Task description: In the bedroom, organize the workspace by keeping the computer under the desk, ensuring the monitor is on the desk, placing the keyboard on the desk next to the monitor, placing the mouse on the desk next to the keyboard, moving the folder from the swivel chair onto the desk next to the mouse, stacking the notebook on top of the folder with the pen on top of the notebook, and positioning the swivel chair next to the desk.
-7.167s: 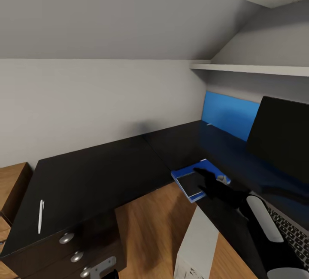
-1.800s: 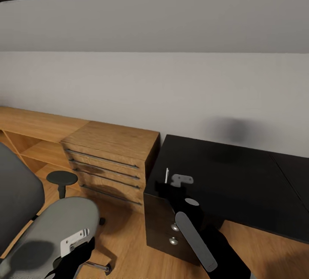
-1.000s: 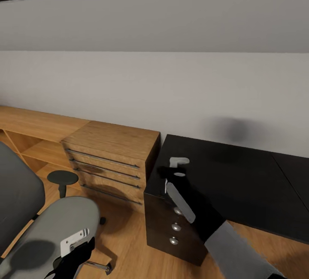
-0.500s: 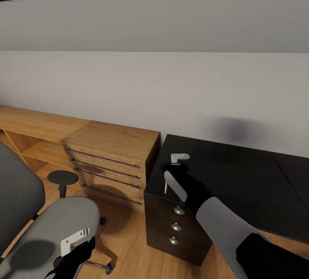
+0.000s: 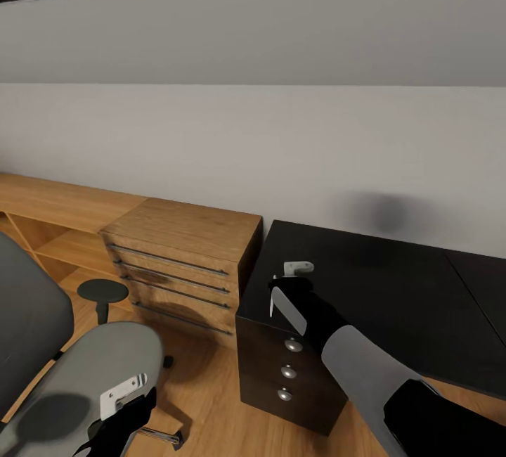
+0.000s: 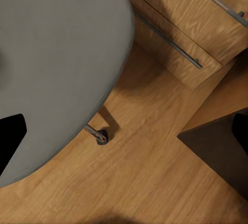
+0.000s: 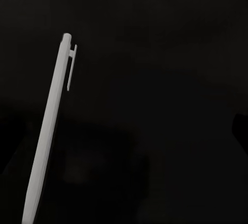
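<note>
Pen (image 7: 51,131) lies at the desk (image 5: 393,295) end edge, under our right gripper (image 5: 281,287); we cannot tell whether its jaws are apart. Risk: a nudge rolls it off.

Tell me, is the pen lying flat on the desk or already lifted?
Lying flat. The right wrist view shows the pen stretched along the black desk; nothing grips it.

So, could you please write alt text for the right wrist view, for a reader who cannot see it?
A thin white pen with a clip near its upper end lies on the glossy black desk, slanting across one side of the picture. The rest is dark desk surface.
</note>
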You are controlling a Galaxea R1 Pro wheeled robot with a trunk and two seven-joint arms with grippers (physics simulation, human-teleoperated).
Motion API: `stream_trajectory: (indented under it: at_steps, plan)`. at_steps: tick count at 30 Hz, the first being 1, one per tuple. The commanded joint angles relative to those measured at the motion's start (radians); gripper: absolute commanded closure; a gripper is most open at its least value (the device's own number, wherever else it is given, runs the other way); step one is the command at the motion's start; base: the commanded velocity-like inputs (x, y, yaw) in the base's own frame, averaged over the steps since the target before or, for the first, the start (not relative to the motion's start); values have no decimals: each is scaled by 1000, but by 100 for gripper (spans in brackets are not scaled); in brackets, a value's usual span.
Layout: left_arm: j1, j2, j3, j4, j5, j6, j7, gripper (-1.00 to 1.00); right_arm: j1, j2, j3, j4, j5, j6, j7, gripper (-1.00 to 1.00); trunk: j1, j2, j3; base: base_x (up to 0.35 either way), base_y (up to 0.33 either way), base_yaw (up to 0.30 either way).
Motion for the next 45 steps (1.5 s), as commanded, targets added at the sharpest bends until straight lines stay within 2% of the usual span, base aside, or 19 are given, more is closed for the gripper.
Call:
stream_trajectory:
  at_steps: [1, 31, 41, 45]
  plan:
    - [0, 1, -2, -2, 6, 2, 7, -100, -1, -1, 5, -1, -8, 3, -8, -100, 0, -1, -1, 0, 0, 0]
    - [0, 1, 0, -2, 6, 2, 7, -100, 6, -1, 6, -2, -8, -12, -6, -100, 0, -1, -1, 0, 0, 0]
    - [0, 1, 0, -2, 6, 2, 8, -100, 6, -2, 2, -28, -10, -12, -7, -100, 0, -1, -1, 0, 0, 0]
    - [0, 1, 0, -2, 6, 2, 7, -100, 7, -2, 2, -28, -10, -13, -7, -100, 0, -1, -1, 0, 0, 199]
